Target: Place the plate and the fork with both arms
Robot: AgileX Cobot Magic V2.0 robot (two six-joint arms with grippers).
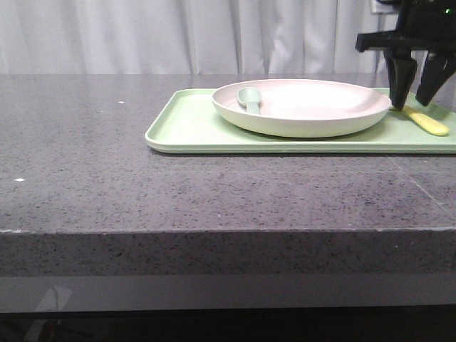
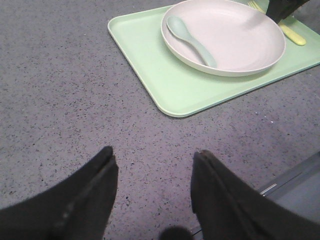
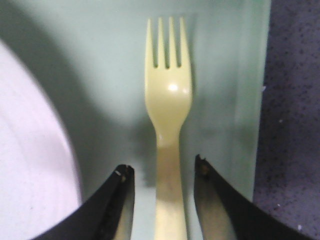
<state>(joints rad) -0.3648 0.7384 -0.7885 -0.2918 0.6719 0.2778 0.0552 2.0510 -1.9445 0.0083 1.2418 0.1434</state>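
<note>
The pinkish-cream plate (image 1: 303,105) rests on the light-green tray (image 1: 192,128), with a grey-green spoon (image 1: 249,98) lying in it. The yellow fork (image 1: 426,123) lies flat on the tray just right of the plate. My right gripper (image 1: 417,98) stands open straight over the fork; in the right wrist view the fork's handle (image 3: 169,165) passes between the two fingers (image 3: 122,187) with a gap on each side. My left gripper (image 2: 155,157) is open and empty over bare countertop, well short of the tray (image 2: 185,95) and plate (image 2: 225,35).
The tray lies on a grey speckled countertop (image 1: 107,142) whose front edge (image 1: 214,231) runs across the front view. A white curtain hangs behind. In the right wrist view the tray's rim (image 3: 250,100) runs close beside the fork, with the countertop beyond it.
</note>
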